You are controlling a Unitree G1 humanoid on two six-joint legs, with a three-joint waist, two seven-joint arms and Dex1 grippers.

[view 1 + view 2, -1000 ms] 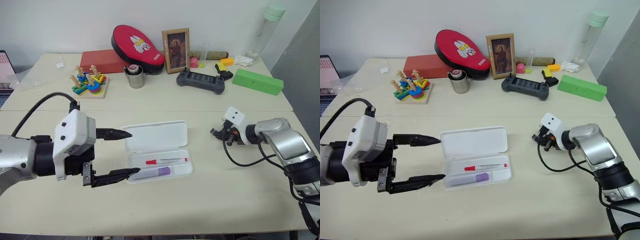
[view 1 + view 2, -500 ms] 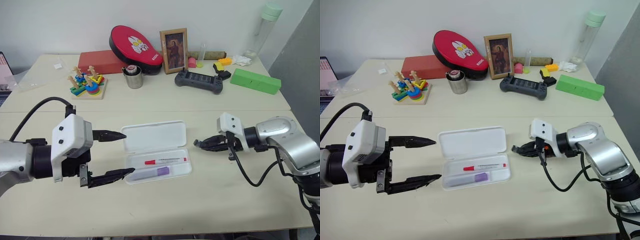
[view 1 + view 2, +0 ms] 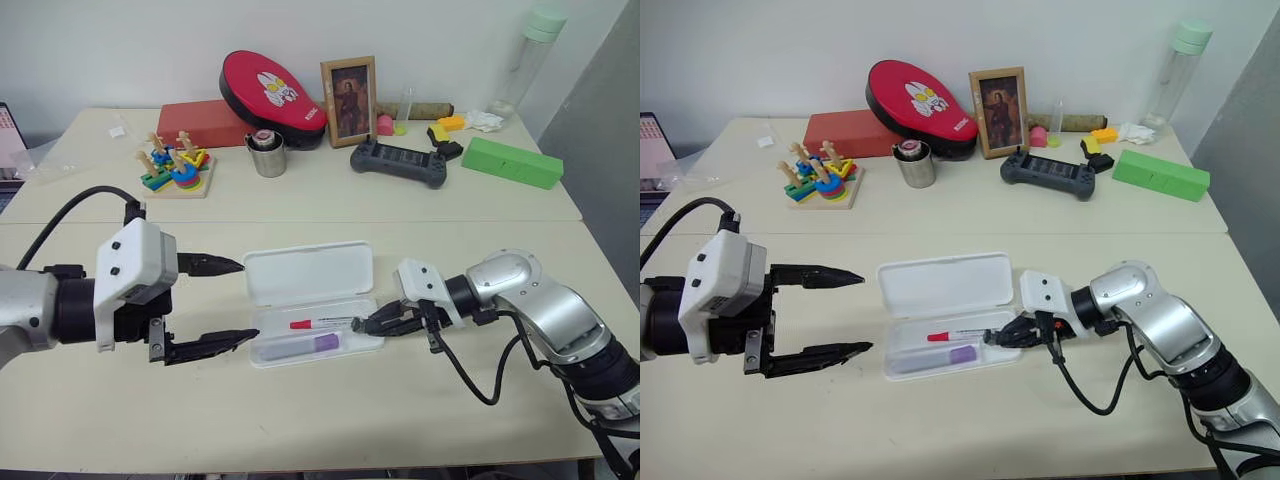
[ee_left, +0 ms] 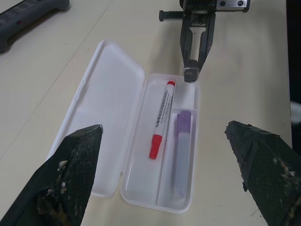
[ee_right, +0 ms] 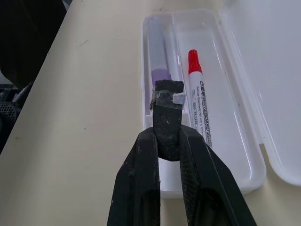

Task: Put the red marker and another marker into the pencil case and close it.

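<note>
Left gripper (image 3: 228, 299) hung just above the table at the pencil case's left end, fingers spread to their widest, holding nothing. Right gripper (image 3: 993, 337) came in from the opposite side, fingers closed on a small dark block, tip at the right end of the tray; contact with the rim could not be judged.

Pencil case (image 3: 352, 254) lay open on the near table (image 3: 330, 420), lid flat behind the tray. Red marker (image 4: 160, 118) lay in the rear compartment, cap toward the left gripper. Lilac marker (image 4: 181, 151) lay in the front compartment beside it, cap toward the right gripper. In the head views the right gripper covered the red marker's far end.

A seam separated the near table from a second, pale one behind. On that one, left to right: a wooden stacking toy (image 3: 176, 168), a red box (image 3: 205, 122) with a red oval pad (image 3: 275, 87) on it, a small metal cup, a framed picture (image 3: 350, 100), a black game controller (image 3: 399, 162), a green box (image 3: 513, 162). Small items behind the controller were too small to identify. A tall clear bottle (image 3: 528, 55) stood by the white wall. A laptop (image 3: 10, 135) was cut off at the left edge.
</note>
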